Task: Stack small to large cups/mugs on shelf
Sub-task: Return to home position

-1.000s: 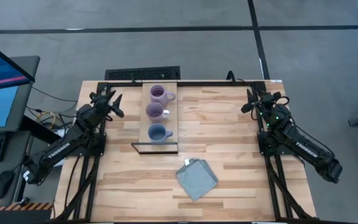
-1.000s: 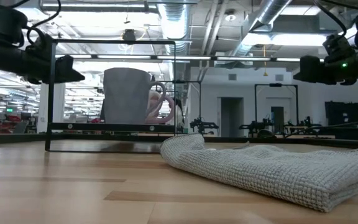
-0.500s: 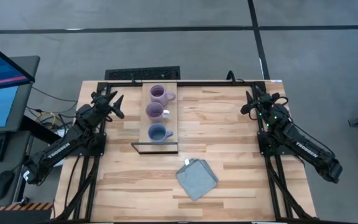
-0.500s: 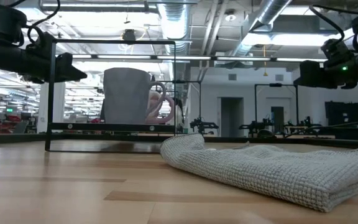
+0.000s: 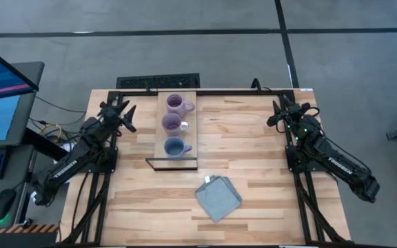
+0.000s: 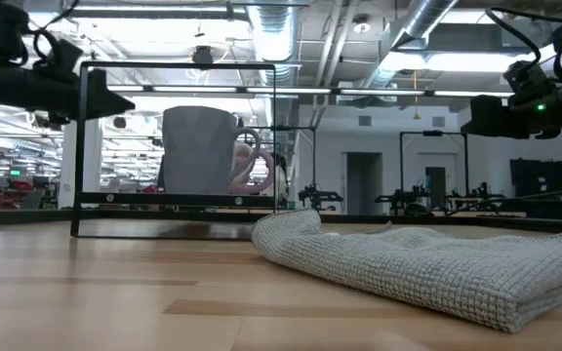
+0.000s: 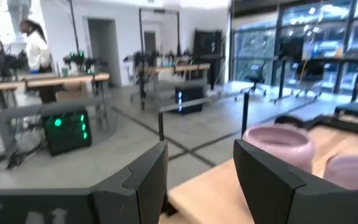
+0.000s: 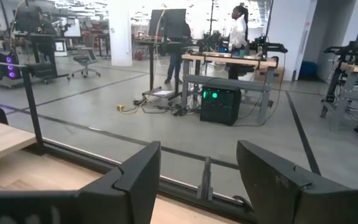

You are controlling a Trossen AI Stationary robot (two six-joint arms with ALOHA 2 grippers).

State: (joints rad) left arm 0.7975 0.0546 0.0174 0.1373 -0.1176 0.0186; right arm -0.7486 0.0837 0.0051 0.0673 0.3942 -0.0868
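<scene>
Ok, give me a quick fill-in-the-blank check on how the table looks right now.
1. Counting the two purple mugs, the shelf holds ___ mugs in one row.
2. The mug nearest the folded cloth is ___ in colour.
3. The left gripper and the right gripper hover above the table, empty, with fingers ___.

Missing words: three; blue; open.
</scene>
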